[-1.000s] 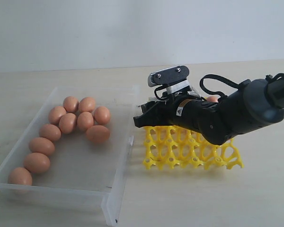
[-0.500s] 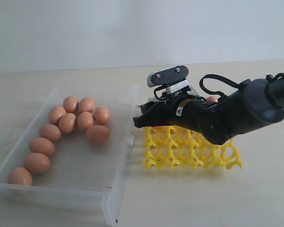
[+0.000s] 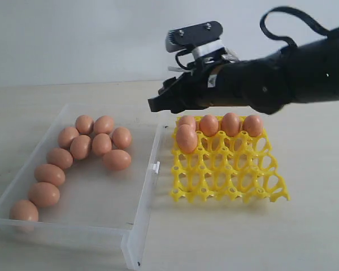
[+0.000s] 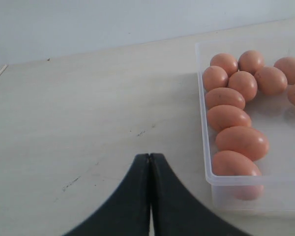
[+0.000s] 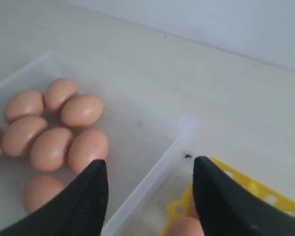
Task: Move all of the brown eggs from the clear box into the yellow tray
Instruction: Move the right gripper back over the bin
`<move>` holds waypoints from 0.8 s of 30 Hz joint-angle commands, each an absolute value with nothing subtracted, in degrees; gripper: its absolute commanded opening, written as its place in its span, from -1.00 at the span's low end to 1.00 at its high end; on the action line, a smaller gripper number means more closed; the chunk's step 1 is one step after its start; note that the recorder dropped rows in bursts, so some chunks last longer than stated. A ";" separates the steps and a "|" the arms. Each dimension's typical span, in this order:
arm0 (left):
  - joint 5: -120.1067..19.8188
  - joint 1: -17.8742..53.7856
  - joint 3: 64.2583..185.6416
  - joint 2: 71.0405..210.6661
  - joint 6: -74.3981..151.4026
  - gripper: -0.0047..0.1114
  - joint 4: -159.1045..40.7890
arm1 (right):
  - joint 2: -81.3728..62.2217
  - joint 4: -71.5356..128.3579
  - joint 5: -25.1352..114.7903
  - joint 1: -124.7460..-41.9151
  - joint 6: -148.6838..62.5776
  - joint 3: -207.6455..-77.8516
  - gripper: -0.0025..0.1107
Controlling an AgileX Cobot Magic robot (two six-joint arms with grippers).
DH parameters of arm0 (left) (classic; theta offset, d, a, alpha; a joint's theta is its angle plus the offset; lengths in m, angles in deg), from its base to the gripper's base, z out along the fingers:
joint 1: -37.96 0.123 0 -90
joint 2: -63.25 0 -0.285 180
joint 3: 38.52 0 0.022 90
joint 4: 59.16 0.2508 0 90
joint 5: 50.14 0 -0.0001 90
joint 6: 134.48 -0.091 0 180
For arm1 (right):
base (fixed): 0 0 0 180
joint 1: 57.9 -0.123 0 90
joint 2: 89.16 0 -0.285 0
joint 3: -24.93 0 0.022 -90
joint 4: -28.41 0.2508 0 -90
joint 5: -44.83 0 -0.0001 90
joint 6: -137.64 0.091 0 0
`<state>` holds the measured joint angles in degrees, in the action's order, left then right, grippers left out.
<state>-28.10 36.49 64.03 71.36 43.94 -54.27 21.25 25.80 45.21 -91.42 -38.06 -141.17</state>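
Note:
The clear box (image 3: 140, 217) lies on the left and holds several brown eggs (image 3: 101, 144) in a curved cluster. To its right, the yellow tray (image 3: 231, 178) carries several eggs along its far row, plus one egg (image 3: 187, 139) in the left cup just in front. My right gripper (image 3: 160, 101) hovers open and empty above the gap between box and tray. In the right wrist view that gripper (image 5: 148, 164) straddles the box wall (image 5: 157, 172), with eggs (image 5: 81, 110) on one side and the tray (image 5: 265, 196) on the other. My left gripper (image 4: 149, 156) is shut and empty over bare table beside the box (image 4: 205, 123).
The pale wooden table (image 3: 226, 237) stretches around both containers, with a plain wall behind. A small clasp tab (image 3: 155, 166) sticks out of the box wall that faces the tray. The left arm does not show in the exterior view.
My right arm has lifted up and slightly left from low over the tray's far left corner. This uncovers the eggs there, including one in the left cup of the second row.

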 commanded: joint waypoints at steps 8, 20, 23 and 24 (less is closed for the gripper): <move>-28.45 36.19 64.26 71.04 44.10 -0.92 -54.59 | 32.22 40.51 0.05 -107.27 -61.76 -173.76 -0.96; -28.45 36.19 64.26 71.04 44.10 -0.92 -54.59 | 57.80 43.86 -25.14 -110.53 -60.47 -211.70 -0.96; -28.45 36.19 64.26 71.04 44.10 -0.92 -54.59 | 58.57 45.34 -25.14 -110.53 -59.73 -211.70 -0.96; -28.45 36.19 64.26 71.04 44.10 -0.92 -54.59 | 58.85 45.34 -25.14 -110.53 -59.06 -211.82 -0.96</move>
<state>-28.10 36.49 64.03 71.36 43.94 -54.27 58.52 44.34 -24.43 -110.47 -60.39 -210.84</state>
